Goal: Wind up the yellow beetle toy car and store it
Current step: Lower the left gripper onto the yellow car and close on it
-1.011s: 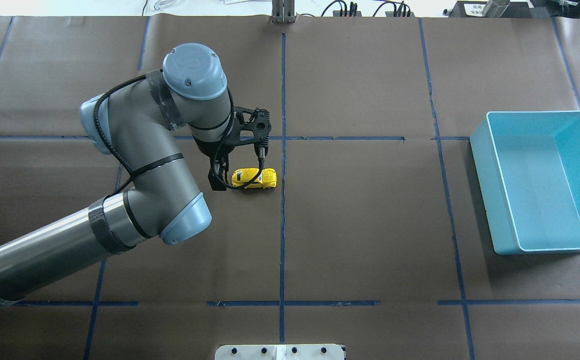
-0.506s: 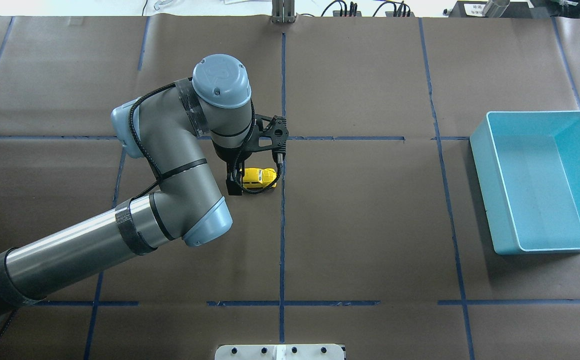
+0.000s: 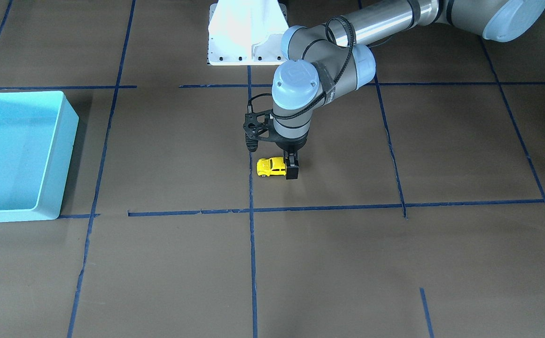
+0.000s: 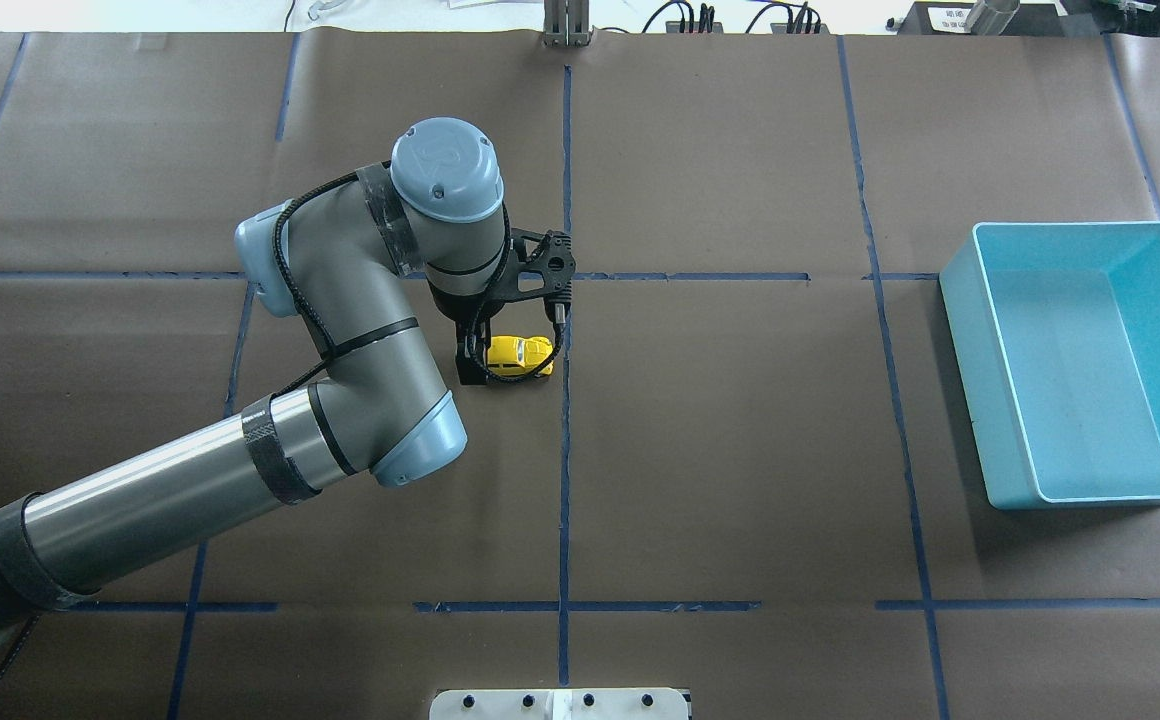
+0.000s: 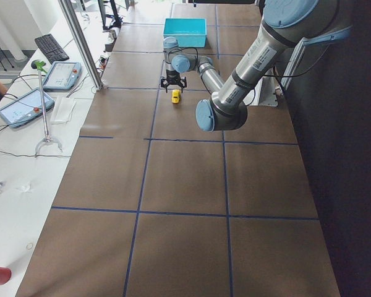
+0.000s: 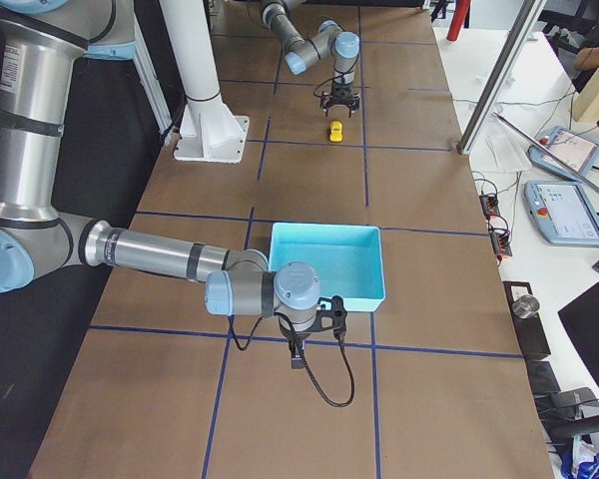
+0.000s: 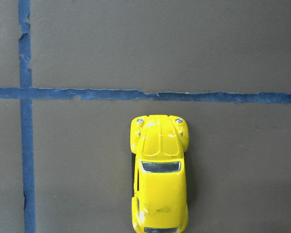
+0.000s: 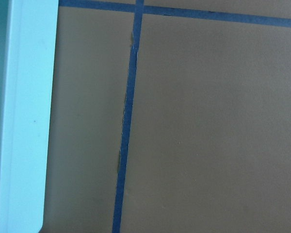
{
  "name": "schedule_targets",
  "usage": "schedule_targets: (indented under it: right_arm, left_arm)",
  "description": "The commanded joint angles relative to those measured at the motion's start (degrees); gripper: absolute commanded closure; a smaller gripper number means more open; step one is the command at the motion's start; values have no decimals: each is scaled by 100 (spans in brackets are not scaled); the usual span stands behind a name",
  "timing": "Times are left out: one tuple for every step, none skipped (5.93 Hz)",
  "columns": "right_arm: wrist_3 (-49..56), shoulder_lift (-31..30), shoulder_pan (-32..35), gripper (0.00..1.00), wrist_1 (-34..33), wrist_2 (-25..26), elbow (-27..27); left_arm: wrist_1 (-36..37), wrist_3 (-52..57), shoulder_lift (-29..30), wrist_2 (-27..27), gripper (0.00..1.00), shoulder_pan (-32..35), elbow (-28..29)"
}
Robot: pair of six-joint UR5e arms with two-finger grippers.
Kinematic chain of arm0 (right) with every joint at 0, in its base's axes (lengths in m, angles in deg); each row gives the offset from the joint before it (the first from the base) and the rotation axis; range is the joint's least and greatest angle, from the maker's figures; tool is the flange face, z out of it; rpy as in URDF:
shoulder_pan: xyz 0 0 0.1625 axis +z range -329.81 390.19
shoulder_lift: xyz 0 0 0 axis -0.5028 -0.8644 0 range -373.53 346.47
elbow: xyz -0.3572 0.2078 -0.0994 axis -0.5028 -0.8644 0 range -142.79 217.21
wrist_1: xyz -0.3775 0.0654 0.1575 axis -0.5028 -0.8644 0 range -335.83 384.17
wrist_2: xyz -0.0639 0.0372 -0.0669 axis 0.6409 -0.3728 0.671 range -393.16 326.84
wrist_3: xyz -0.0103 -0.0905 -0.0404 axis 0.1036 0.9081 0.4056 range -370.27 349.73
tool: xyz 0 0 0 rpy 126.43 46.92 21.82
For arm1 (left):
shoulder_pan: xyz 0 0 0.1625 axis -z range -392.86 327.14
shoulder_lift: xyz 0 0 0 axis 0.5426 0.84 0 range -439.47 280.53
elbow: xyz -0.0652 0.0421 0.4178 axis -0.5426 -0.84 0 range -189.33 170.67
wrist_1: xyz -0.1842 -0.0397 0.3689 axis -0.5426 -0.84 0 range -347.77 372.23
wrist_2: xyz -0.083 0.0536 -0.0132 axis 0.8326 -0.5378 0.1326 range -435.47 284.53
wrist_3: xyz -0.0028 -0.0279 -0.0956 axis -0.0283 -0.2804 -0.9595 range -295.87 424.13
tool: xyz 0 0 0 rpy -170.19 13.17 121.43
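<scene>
My left end effector (image 3: 292, 173) points straight down, low over the brown counter (image 4: 740, 450), right at the tail of the yellow car (image 3: 271, 166). From the camera across the counter and from the one over my shoulders I see only one black fingertip block. It stands just beside the car's rear end, on the side toward my left, and the rest is hidden under my wrist. My fingers are apart, but I cannot tell whether that block touches the car. My left wrist camera shows none of my fingers. It shows only the car in the lower middle of its view, its back cut off by the bottom edge and its bonnet toward a strip of blue tape (image 7: 136, 94).

The car sits on its wheels near the middle of the counter, nose toward my right. It is close to the tape line but not on it. The light blue bin (image 4: 980, 380) stands far off on my right, well apart from the car.

My right end effector (image 6: 298, 356) shows only in the side view from my right end. It hangs over the counter just outside a corner of the bin. Whether it is apart or together I cannot tell. My right wrist camera sees the bin's pale rim at its left edge and tape on the counter beside it.
</scene>
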Motion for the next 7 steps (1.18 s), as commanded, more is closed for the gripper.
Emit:
schedule_targets:
  right_arm:
    - [0,0,0,0,-9,0,0]
    - [0,0,0,0,-9,0,0]
    - [0,0,0,0,-9,0,-9]
    - [0,-9,0,0,-9,0,0]
    - [0,-9,0,0,-9,0,0]
    - [0,0,0,0,0,0,0]
    - [0,-9,0,0,-9,0,0]
  left_arm:
    - [-22,-25,63,-89,0,1,125]
    - [-187,-42,90,-133,0,1,265]
    - [-302,-208,160,-133,0,-8,397]
    - [-303,-209,213,-125,0,-25,468]
    - [-303,-218,205,-133,0,-130,486]
    - [-321,-218,205,-133,0,-174,547]
    - [-434,-236,196,-133,0,-184,600]
